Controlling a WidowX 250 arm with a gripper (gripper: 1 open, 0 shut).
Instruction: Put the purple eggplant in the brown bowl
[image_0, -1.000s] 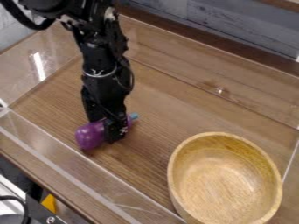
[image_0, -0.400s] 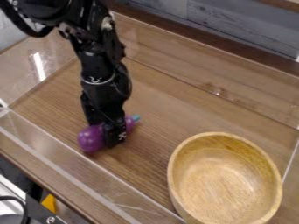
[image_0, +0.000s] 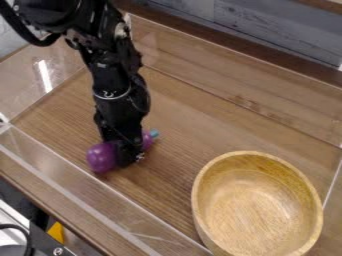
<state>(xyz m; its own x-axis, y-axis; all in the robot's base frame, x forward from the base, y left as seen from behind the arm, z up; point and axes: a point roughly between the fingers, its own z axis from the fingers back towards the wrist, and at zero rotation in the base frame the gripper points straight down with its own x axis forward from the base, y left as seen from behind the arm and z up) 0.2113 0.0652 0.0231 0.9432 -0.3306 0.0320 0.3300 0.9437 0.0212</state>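
- With the gripper (image_0: 120, 147) clamped shut on the purple eggplant (image_0: 106, 155), well left of the brown bowl (image_0: 258, 205), we should lift straight off the counter (image_0: 201, 120).
- We must clear the bowl's thick rim before releasing.

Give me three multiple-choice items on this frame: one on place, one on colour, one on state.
1. Where is the purple eggplant?
A. inside the brown bowl
B. on the wooden table, under the claw
C. lifted well above the table

2. What colour is the eggplant's stem cap?
A. teal-blue
B. yellow
C. red

3. What does the brown bowl hold?
A. the eggplant
B. nothing
C. a spoon

Key: 1 B, the eggplant lies on the table with the claw down over it, closed on it. 2 A, a blue tip shows beside the claw. 3 B, only bare wood shows inside.
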